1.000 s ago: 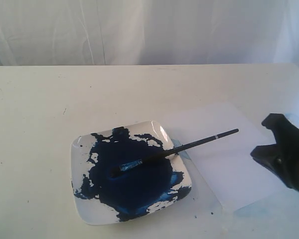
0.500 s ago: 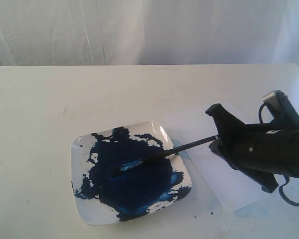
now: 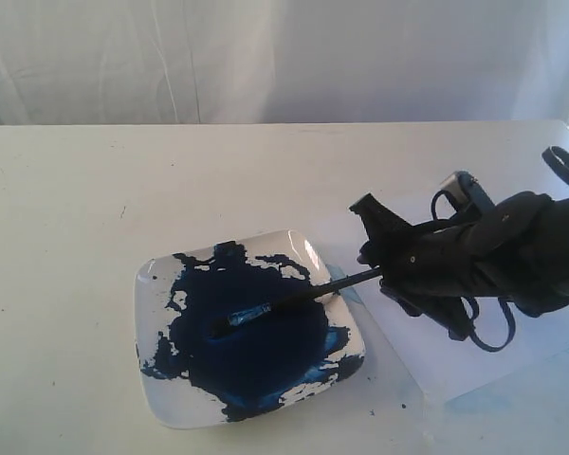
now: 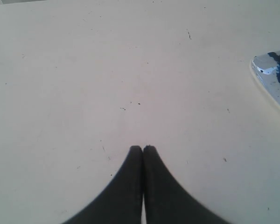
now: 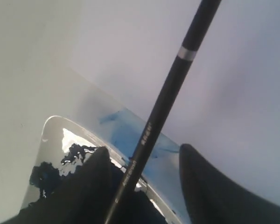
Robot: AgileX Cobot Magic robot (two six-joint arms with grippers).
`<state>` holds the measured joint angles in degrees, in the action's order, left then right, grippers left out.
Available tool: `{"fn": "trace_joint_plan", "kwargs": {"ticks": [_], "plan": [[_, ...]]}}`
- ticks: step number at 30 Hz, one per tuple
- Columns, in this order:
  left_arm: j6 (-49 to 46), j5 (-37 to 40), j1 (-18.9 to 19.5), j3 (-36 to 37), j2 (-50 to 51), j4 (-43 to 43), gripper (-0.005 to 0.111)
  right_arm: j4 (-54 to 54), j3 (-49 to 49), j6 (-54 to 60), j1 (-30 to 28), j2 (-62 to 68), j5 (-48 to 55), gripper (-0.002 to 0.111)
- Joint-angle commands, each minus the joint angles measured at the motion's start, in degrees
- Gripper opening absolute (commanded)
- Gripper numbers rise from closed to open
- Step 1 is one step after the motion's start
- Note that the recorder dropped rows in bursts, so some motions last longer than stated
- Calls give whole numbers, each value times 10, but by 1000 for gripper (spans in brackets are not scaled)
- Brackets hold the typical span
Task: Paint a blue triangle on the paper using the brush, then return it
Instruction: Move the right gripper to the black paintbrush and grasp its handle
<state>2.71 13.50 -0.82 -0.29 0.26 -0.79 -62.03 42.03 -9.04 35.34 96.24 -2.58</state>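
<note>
Bright, washed-out daylight; glare on plate (image 3: 310, 254) rim, soft shadows, wrist views blurry close up, low res

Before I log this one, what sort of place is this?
Likely a lab bench staged for a painting trial: a white table against a white curtain, a plate smeared with blue paint, a brush resting on it, paper beside it.

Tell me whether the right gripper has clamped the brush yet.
No: the right gripper stands open, the brush handle lying between its jaws with a clear gap to one.
</note>
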Motion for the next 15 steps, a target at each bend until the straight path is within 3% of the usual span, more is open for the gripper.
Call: {"fn": "trace_joint_plan", "kwargs": {"ticks": [1, 7, 15], "plan": [[0, -2, 1, 3, -3, 2, 0, 1, 8, -44, 1, 7, -13, 44], [0, -2, 1, 3, -3, 2, 0, 1, 12, -111, 1, 27, -22, 44], [0, -2, 1, 3, -3, 2, 0, 1, 48, -118, 1, 53, -2, 44]]}}
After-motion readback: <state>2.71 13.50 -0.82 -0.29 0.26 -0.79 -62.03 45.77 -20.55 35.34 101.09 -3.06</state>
